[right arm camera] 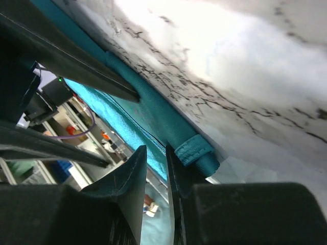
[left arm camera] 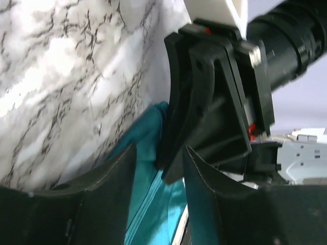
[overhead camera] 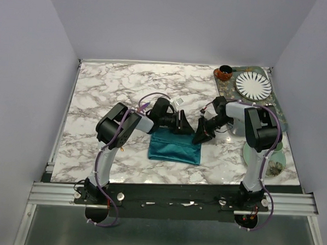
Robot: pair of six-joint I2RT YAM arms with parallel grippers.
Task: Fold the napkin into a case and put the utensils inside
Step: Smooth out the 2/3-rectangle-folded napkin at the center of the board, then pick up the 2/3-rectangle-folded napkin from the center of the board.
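The teal napkin (overhead camera: 172,147) lies folded into a rectangle on the marble table, near the middle of its front half. My left gripper (overhead camera: 183,125) is at the napkin's far edge, fingers a little apart, with teal cloth (left arm camera: 153,204) showing through the gap (left arm camera: 159,148). My right gripper (overhead camera: 199,136) is at the napkin's far right corner. In the right wrist view its fingers (right arm camera: 156,149) are almost together on a thin edge of the cloth (right arm camera: 153,109), beside a rolled corner (right arm camera: 196,153). The two grippers are very close together. I cannot make out the utensils in any view.
A tray (overhead camera: 279,109) at the back right holds a white striped plate (overhead camera: 253,85) and a small brown cup (overhead camera: 225,72). A pale green saucer (overhead camera: 274,160) lies by the right arm's base. The left edge of the marble table (overhead camera: 110,87) is bare.
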